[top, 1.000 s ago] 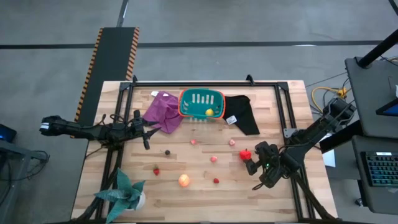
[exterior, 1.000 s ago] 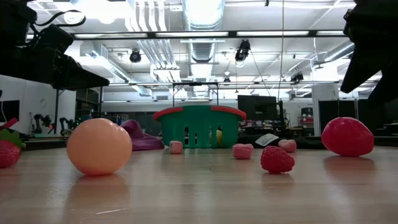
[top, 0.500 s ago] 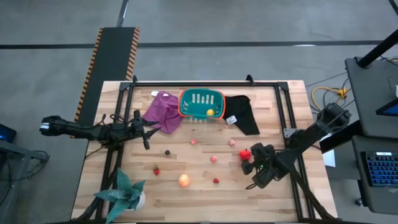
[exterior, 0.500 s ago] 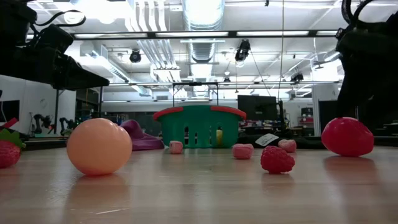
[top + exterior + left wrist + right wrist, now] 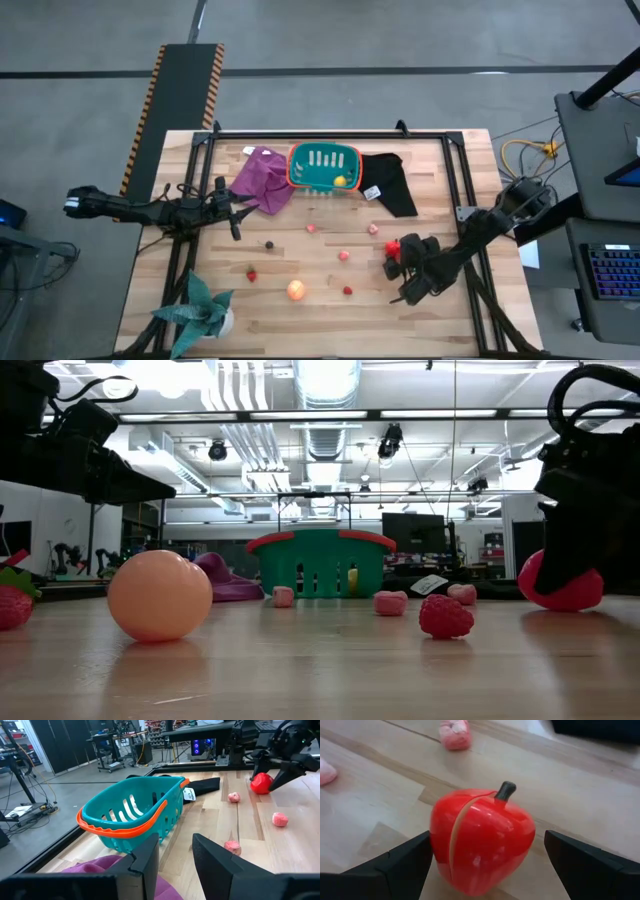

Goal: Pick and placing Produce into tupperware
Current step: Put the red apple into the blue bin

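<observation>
The red pepper (image 5: 480, 840) stands on the table at the right, stem up, and also shows in the high view (image 5: 393, 246) and the low view (image 5: 560, 585). My right gripper (image 5: 487, 837) is open, one finger on either side of the pepper, low over the table (image 5: 397, 258). The teal tupperware (image 5: 325, 167) with an orange rim stands at the far middle with the yellow lemon piece (image 5: 337, 181) inside. My left gripper (image 5: 172, 865) is open and empty beside the purple cloth (image 5: 262, 180). An orange-peach ball (image 5: 296, 290) and small pink, red and dark pieces lie on the table.
A black cloth (image 5: 392, 182) lies right of the tupperware. A green spiky plant (image 5: 205, 308) stands at the near left corner. Pink pieces (image 5: 373, 229) (image 5: 343, 255) lie close to the pepper. A black frame runs along the table's edges.
My right gripper has moved toward the table's left edge and down onto the red pepper, and its fingers now stand on either side of it. The pepper has stayed where it was.
</observation>
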{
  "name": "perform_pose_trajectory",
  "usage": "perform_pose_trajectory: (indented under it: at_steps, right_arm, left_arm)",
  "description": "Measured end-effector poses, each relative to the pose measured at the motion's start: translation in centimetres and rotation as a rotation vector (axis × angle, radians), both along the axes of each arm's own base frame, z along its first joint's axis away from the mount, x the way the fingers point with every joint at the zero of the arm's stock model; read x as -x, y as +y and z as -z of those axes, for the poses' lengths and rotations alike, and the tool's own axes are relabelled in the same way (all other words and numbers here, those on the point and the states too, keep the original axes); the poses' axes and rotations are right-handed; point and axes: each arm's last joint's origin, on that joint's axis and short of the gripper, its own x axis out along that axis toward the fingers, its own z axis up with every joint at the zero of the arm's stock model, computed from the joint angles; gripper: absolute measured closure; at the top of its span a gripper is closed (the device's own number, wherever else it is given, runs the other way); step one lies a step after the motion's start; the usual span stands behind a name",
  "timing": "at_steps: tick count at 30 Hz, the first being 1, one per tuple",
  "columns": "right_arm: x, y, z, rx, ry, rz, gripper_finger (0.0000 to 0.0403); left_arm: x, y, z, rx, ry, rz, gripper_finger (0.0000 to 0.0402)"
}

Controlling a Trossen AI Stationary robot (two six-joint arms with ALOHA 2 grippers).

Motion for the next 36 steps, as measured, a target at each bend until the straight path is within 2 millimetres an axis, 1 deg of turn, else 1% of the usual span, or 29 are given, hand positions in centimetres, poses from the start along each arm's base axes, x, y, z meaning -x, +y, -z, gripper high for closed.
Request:
perform_pose_trajectory:
  at_steps: [8,25,28,36]
  right_arm:
    - [-0.2,-0.11,0.13,0.038,-0.048,0.02,0.0035]
    - [-0.37,-0.27,0.09,0.051,-0.056,0.019,0.0036]
    - [-0.37,-0.26,0.09,0.049,-0.054,0.019,0.0048]
    - [-0.35,-0.2,0.1,0.037,-0.042,0.015,0.0111]
  left_arm:
    - [0.0,0.0,0.0,0.0,0.0,0.0,0.0296]
    - [-0.01,0.0,0.02,0.0,0.002,0.0,0.0296]
    - [-0.01,0.0,0.02,0.0,0.002,0.0,0.0296]
    - [0.0,0.0,0.01,0.0,0.001,0.0,0.0296]
